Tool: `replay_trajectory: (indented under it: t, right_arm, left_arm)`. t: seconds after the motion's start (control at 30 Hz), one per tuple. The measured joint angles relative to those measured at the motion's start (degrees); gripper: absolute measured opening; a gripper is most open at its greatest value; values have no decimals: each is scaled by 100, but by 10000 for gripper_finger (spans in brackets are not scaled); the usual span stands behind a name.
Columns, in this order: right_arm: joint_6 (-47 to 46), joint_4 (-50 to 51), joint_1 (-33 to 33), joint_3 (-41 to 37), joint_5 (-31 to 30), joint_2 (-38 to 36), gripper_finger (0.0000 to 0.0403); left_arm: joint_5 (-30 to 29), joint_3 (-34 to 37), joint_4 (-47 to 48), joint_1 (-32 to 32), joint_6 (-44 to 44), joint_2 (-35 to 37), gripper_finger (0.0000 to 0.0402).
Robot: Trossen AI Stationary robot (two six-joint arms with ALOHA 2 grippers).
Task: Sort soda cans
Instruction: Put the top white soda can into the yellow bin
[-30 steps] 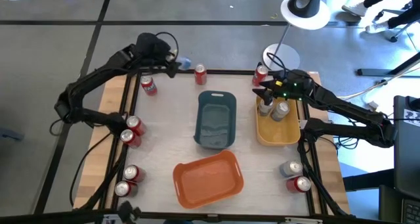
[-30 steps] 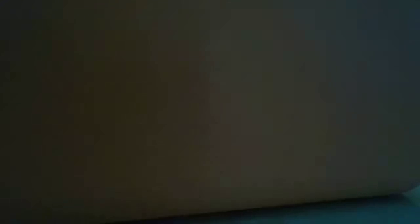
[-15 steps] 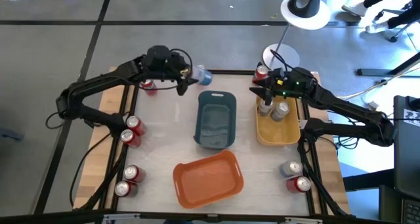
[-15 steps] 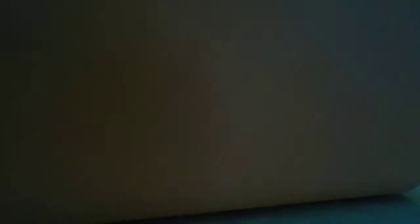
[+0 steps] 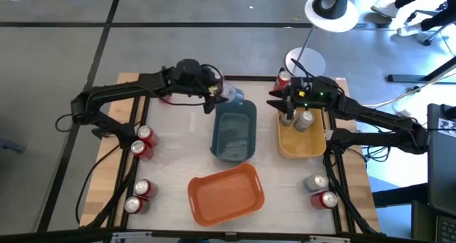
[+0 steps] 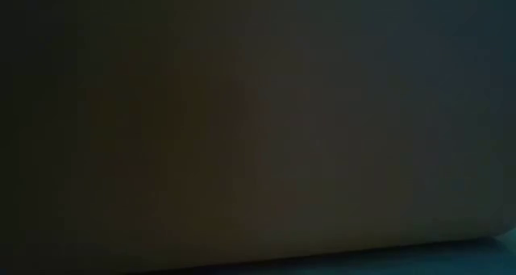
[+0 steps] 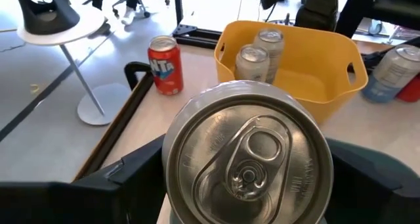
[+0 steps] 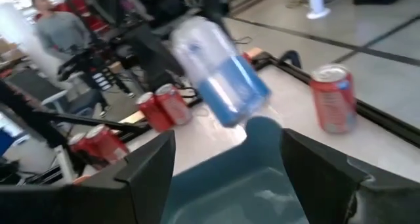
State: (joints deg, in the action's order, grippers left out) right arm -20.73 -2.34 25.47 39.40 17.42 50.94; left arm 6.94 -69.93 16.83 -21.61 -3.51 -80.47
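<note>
My left gripper (image 5: 219, 97) is shut on a silver-and-blue soda can (image 5: 232, 95), in the air over the far end of the blue-grey bin (image 5: 235, 140). My right gripper (image 5: 278, 100) is open at the far left corner of the yellow bin (image 5: 303, 152), touching nothing. Two silver cans (image 5: 288, 115) (image 5: 305, 120) stand in that bin. Red cans stand along the table's left edge (image 5: 146, 135) (image 5: 142, 188). Two red cans stand at the far edge. A silver can (image 5: 315, 182) and a red can (image 5: 326, 199) stand near right. My left gripper pinches the silver-and-blue can by its side wall at the top end (image 7: 168, 159), one finger (image 7: 125, 184) on each side. The fingers come level from the table's left, along the can. The can is lifted clear and tilted, its silver top (image 7: 246, 155) facing the wrist.
An orange bin (image 5: 226, 193) sits at the near middle. In the right wrist view the held can (image 8: 223, 73) hangs beyond the blue-grey bin (image 8: 262, 184), with a red can (image 8: 335, 96) standing on the table past it. The low view is dark. People show in the room beyond.
My left gripper has carried the silver-and-blue can from the table's far left corner toward the right and a little nearer, ending over the far end of the blue-grey bin. My right gripper has shifted slightly toward the left.
</note>
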Motion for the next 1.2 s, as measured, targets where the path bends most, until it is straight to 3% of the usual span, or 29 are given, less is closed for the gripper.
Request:
replay_trajectory:
  t: [0.23, 0.63, 0.73, 0.93, 1.2]
  right_arm:
    - [74, -76, -146, 0, -38, 0, 272]
    - [-27, 56, -157, 14, 504, -145, 272]
    - [-104, 1174, -157, 298, 597, -234, 272]
    - [282, 3125, -161, 1006, -9, -312, 272]
    - [367, 3399, -157, 1097, -96, -308, 272]
  left_arm:
    - [314, -282, -303, 32, 30, -457, 304]
    - [958, -1283, -84, 229, 5, -1315, 304]
    - [1308, -1273, -320, 257, 176, -1547, 304]
    - [1607, -1281, -1305, 464, 465, -2023, 304]
    - [1600, -1274, -1512, 676, 437, -2712, 304]
